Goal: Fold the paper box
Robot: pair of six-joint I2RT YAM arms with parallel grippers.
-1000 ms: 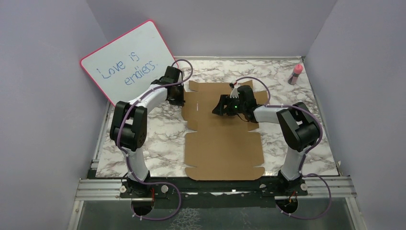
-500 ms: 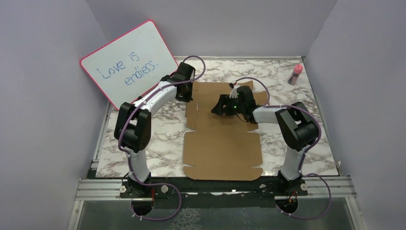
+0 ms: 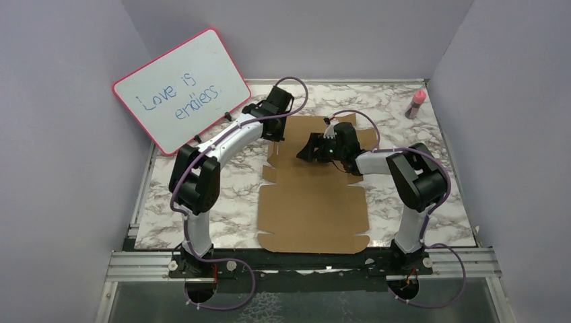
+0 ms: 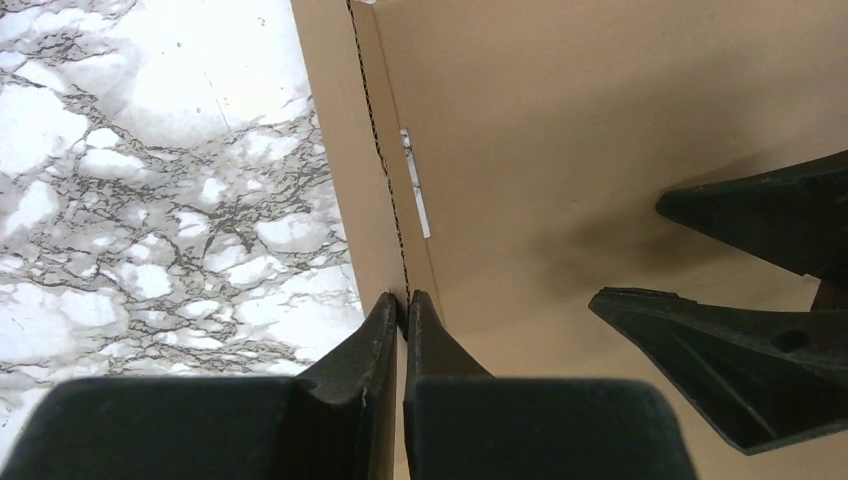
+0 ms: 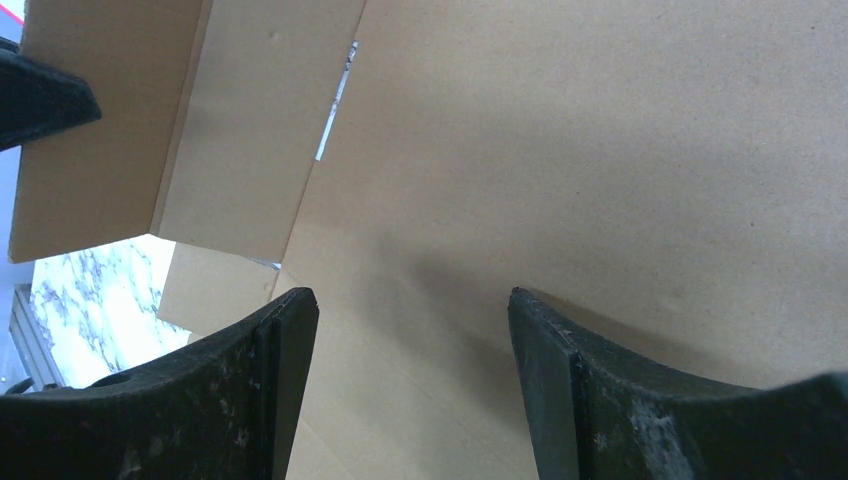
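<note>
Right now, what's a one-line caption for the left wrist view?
Left fingers pinch a raised side flap of the paper box; right fingers stand open over its panel.

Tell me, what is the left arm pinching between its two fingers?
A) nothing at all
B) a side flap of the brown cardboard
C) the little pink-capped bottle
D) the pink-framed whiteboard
B: the left wrist view shows the left gripper closed on the edge of the side flap of the paper box, with the flap raised off the marble table.
</note>
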